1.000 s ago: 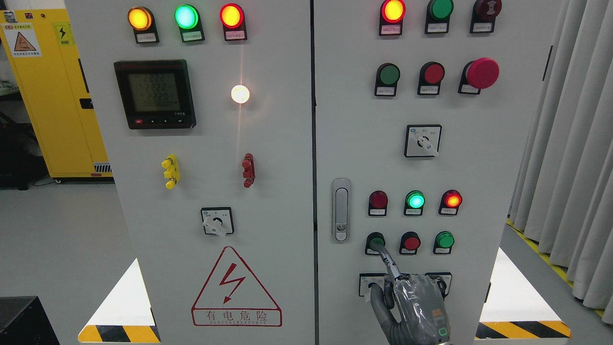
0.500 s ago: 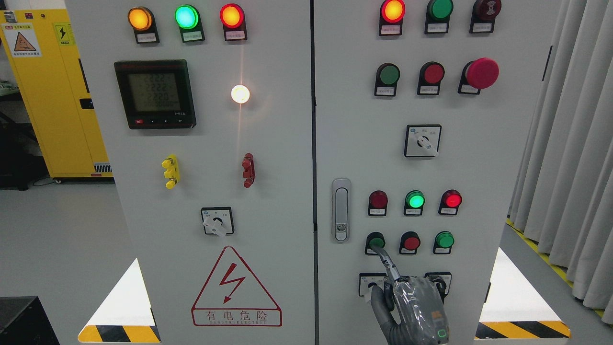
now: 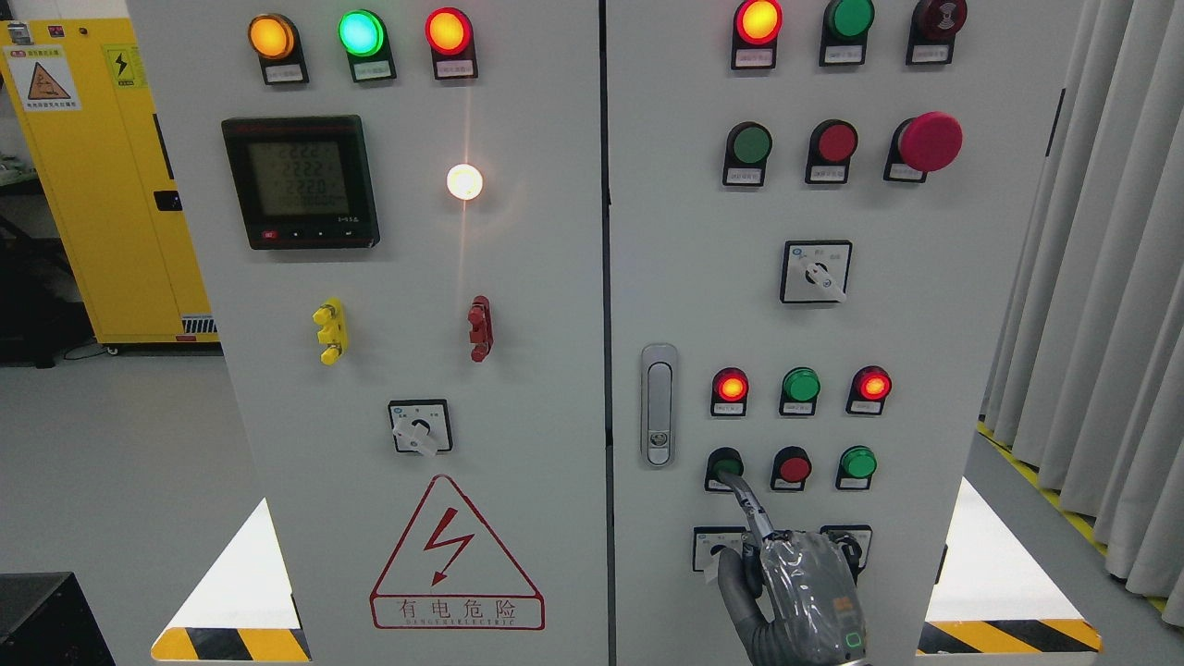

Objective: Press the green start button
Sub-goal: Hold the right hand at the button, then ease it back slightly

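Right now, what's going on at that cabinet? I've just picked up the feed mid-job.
The right hand is raised to the lower part of the cabinet's right door, with one finger stretched out so its tip sits on the green start button at the left end of the lower button row. In the lamp row above, the two red lamps are lit and the green lamp between them looks unlit. The left hand is out of view.
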### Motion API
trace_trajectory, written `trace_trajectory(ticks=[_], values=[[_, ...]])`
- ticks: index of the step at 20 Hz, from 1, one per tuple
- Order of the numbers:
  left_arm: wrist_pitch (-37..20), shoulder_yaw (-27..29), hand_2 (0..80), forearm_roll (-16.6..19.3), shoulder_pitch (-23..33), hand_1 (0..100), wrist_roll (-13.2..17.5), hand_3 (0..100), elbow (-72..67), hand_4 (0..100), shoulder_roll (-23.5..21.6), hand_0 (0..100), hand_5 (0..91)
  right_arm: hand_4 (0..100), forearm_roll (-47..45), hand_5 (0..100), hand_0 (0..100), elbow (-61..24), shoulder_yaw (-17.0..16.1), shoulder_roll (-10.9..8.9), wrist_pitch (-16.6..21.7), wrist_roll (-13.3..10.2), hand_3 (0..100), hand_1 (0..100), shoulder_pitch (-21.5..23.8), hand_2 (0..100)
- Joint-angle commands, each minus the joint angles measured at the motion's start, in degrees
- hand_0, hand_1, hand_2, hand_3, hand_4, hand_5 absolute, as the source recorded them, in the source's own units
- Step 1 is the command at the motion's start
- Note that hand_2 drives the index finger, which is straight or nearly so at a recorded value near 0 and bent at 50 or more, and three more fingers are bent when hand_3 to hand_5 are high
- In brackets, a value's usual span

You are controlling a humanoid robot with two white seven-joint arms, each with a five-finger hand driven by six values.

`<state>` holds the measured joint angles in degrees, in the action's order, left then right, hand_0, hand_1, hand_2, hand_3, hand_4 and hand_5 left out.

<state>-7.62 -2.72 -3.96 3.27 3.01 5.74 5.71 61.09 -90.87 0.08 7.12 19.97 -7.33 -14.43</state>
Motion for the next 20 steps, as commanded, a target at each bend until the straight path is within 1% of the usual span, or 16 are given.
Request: trace_trajectory(ticks=[1, 8, 16, 20], values=[[-0.02, 0.00, 0.0, 0.00, -0.02, 56, -0.02, 0, -0.02, 0, 0.00, 12, 0.0, 100, -0.27, 100, 88, 0.96, -0.87, 0.00, -0.20, 0.21, 100, 96, -0.25, 0], [-0.02, 0.00, 0.0, 0.00, -0.02, 56, -0.02, 0, 0.06, 0, 0.00, 12, 0.0, 100, -1.15, 100, 88, 0.09, -1.40, 0.00, 0.07, -0.05, 100, 97, 0.10, 0], [-0.02, 0.00, 0.0, 0.00, -0.02, 56, -0.02, 0, -0.02, 0, 0.00, 12, 0.0, 100, -1.59, 100, 90, -5.71, -1.40, 0.01, 0.86, -0.23, 100, 97, 2.73, 0], [-0.02, 0.00, 0.0, 0.00, -0.02, 56, -0.02, 0, -0.02, 0, 0.00, 12, 0.0, 100, -2.56, 100, 91, -6.33, -1.22, 0.09, 4.01, -0.23, 100, 97, 3.35, 0]])
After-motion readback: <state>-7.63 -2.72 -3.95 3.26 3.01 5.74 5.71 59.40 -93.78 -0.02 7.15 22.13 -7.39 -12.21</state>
